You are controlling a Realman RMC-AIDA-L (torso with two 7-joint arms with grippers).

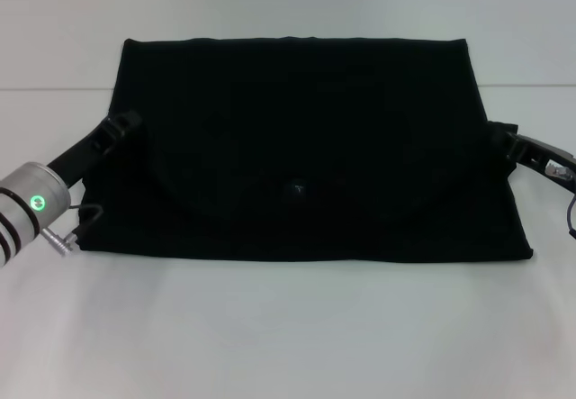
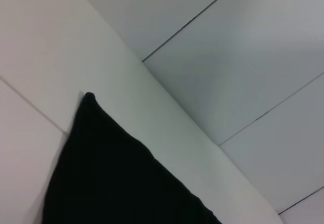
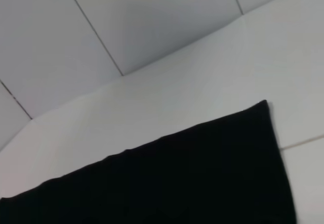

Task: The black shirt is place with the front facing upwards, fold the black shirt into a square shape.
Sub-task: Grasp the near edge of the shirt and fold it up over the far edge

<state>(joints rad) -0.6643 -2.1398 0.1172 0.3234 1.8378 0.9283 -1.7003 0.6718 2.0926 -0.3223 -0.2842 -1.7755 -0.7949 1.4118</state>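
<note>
Both grippers, left (image 1: 124,122) & right (image 1: 504,138), at black shirt (image 1: 306,147) edges, can't tell jaw state; I'd watch for uneven pull skewing fold.

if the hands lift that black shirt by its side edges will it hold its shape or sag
The black shirt will probably sag in the middle: it lies as flat, soft, layered cloth with a rounded fold showing. It likely won't slide off on its own, spread wide on the table. The left hand and right hand sit at opposite edges, which should limit drooping.
</note>
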